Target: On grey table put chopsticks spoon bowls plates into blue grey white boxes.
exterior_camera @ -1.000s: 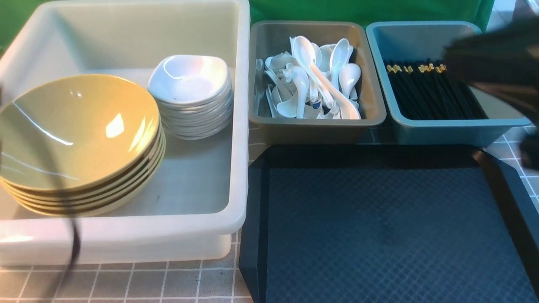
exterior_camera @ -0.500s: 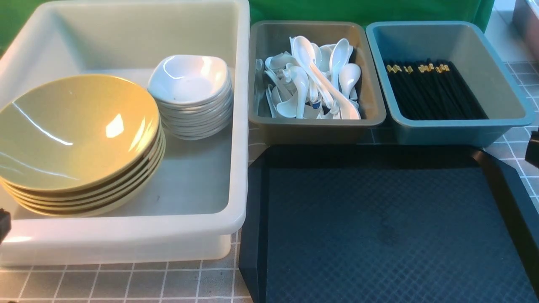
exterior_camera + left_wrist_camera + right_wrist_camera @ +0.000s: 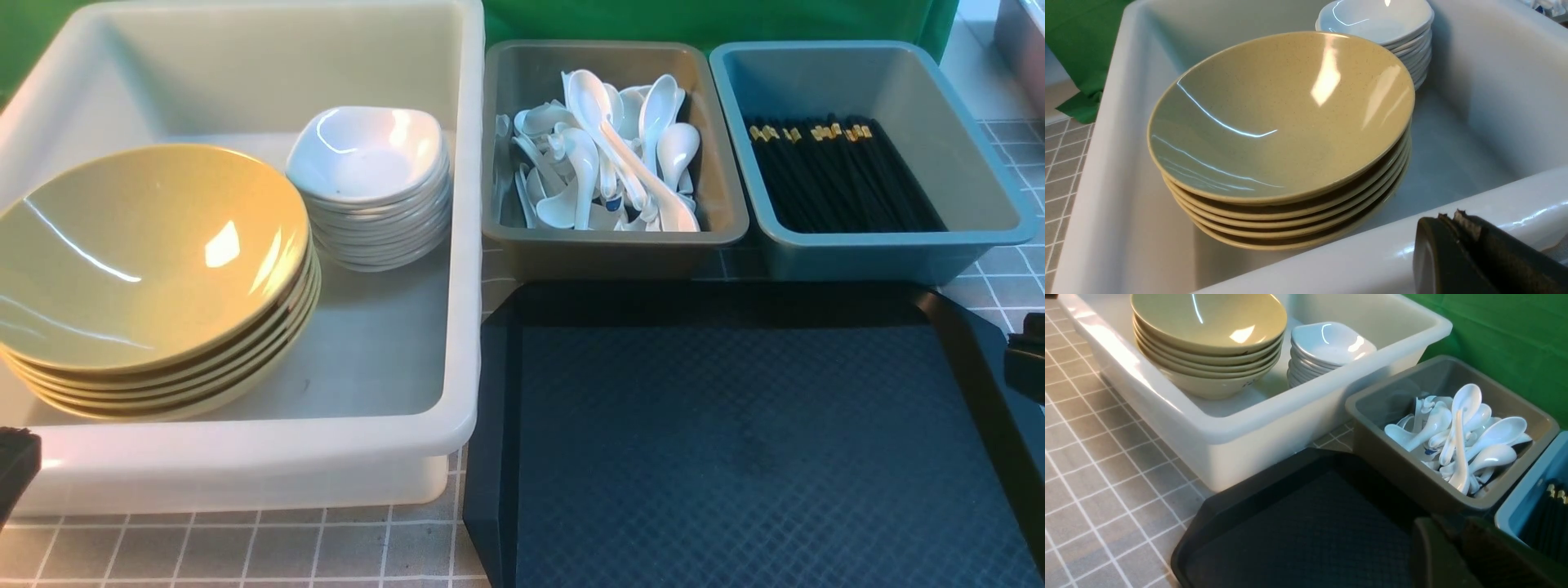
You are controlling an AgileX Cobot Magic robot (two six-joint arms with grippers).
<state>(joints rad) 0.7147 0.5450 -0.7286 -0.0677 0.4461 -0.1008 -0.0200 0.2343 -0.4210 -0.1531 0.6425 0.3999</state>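
On the grey table (image 3: 245,551), the white box (image 3: 465,245) holds a stack of yellow bowls (image 3: 147,253) and a stack of small white plates (image 3: 367,155). White spoons (image 3: 604,155) lie piled in the grey box (image 3: 612,245). Black chopsticks (image 3: 841,175) lie in the blue box (image 3: 882,253). My left gripper (image 3: 1449,216) is shut and empty, just outside the white box's near wall (image 3: 1331,261). My right gripper (image 3: 1447,522) holds nothing and hovers over the black tray's far right corner; its jaws are too dark to read.
A black diamond-textured tray (image 3: 735,457) lies bare in front of the grey and blue boxes. A green cloth (image 3: 702,20) hangs behind the boxes. Both grippers show only at the front view's edges, the left gripper (image 3: 15,465) and the right gripper (image 3: 1030,363).
My right arm has pulled back from above the blue box to the right edge of view. My left arm has dropped away from the bowls to the lower left corner.
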